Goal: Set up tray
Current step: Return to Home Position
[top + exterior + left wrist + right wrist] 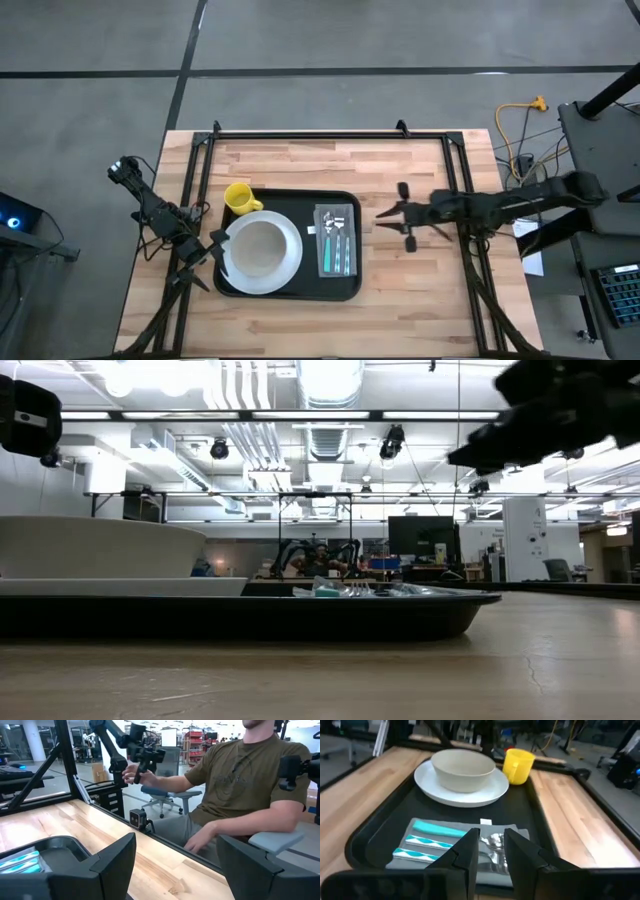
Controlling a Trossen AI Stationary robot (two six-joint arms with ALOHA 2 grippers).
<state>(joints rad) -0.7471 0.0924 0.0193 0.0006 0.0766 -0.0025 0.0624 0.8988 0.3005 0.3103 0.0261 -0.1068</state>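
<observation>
The black tray (290,288) lies mid-table and shows in the right wrist view as the tray (380,820). On it rest a white plate (290,262) bearing a white bowl (464,769), a yellow mug (240,197), and a grey napkin (337,214) with teal-handled cutlery (427,841) laid on top. My right gripper (384,221) hovers open, off the tray's right edge, its fingers pointing at the cutlery; the gap between them (491,852) holds nothing. My left gripper (218,252) waits open at the tray's left edge.
A black frame (330,134) runs along the table's far edge and down both sides. Bare wood (420,290) lies right of the tray. A person (240,775) sits beyond the table's edge in the left wrist view.
</observation>
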